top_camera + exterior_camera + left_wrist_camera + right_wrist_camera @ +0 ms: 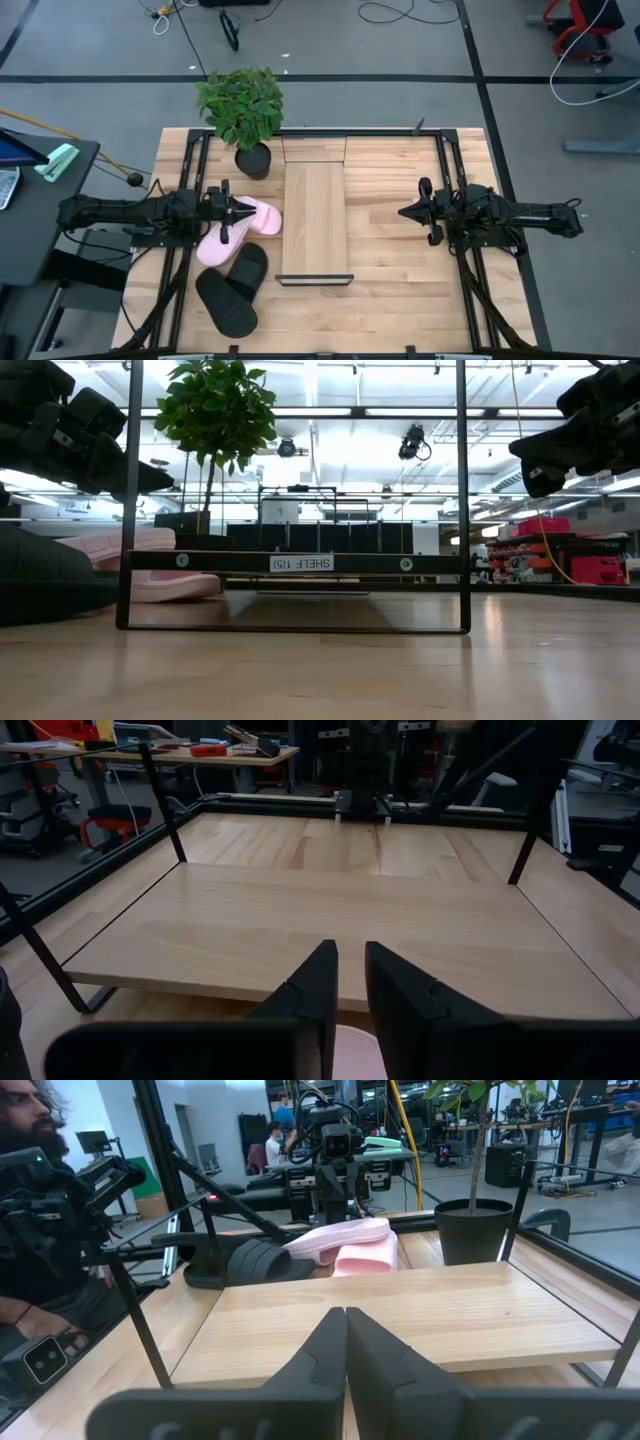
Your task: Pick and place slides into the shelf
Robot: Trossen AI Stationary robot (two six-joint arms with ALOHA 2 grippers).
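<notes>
1. Overhead, the left claw (243, 212) hangs directly over the pink slides (235, 232), which lie stacked on the surface (390, 280) just short of the shelf (314, 225).
2. Its fingers stand only a narrow gap apart, and nothing is visibly caught between them; they do not touch the pink strap below.
3. Two black slides (232, 288) lie on the surface beside the pink pair, off to the side of the left claw.
4. The right claw (408, 212) waits across the shelf, facing the left claw, with its fingers pressed together and holding nothing.
5. The shelf board ahead of the left claw is bare, so no slide appears to be placed yet.
6. To do the pick well, the left claw likely needs to spread wider, straddle one pink strap, and close on that strap alone, so the slide beneath does not lift with it.
7. The left wrist view shows the finger gap and a sliver of pink (358, 1054) beneath it, which the overhead view also shows in front of the arm.
8. The right wrist view shows a potted plant (478, 1220) standing near the slides.
</notes>
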